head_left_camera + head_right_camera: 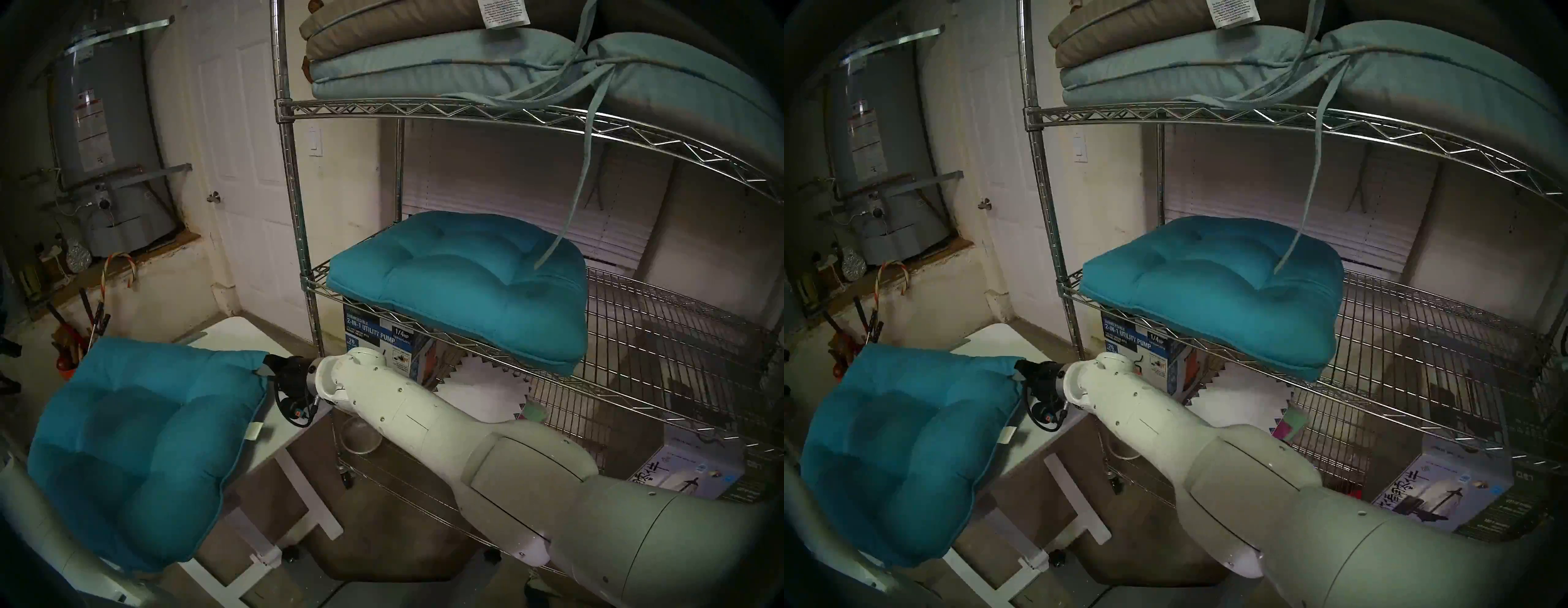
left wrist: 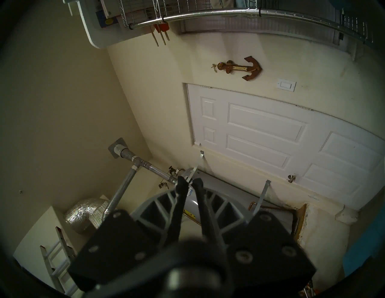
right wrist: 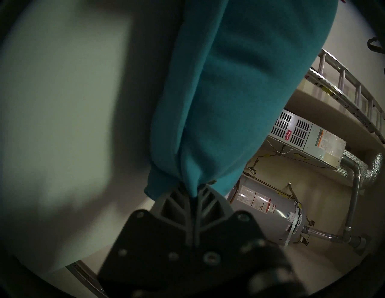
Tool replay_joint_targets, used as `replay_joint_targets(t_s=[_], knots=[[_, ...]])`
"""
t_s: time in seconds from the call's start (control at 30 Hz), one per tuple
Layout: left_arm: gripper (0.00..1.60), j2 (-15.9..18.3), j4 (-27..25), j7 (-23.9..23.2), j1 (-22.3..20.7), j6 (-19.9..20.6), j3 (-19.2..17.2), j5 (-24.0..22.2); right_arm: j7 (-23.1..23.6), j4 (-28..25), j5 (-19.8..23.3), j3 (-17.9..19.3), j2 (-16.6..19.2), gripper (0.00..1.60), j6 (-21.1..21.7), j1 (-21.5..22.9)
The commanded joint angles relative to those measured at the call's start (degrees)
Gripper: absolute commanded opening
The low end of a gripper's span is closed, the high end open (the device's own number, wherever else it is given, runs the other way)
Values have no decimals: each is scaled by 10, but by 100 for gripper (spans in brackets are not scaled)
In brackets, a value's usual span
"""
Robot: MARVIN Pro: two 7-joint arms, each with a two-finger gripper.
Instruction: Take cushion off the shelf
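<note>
Your right fingers (image 3: pixel 192 192) are clamped on a corner of the teal tufted cushion (image 1: pixel 135 446) — it lies on the small white counter (image 1: pixel 237 335), off the rack. Your left fingers (image 2: pixel 189 183) stand slightly apart on nothing. The chrome wire shelf (image 1: pixel 636 331) carries a second teal cushion (image 1: pixel 462 280) on its middle tier — pale blue pads (image 1: pixel 445 63) lie above.
</note>
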Motion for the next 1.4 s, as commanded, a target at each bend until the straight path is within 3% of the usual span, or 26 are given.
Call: replay_joint_targets(t_s=[0.0,0.67,1.37], knots=[[68,7,-9,4,0,-1,1,-1,2,46,-3,7,-38,0,14,57],[68,7,-7,3,0,-1,1,-1,26,123,-33,14,-81,0,19,120],[68,6,-6,3,-1,-1,1,-1,55,145,-59,20,-87,0,27,132]])
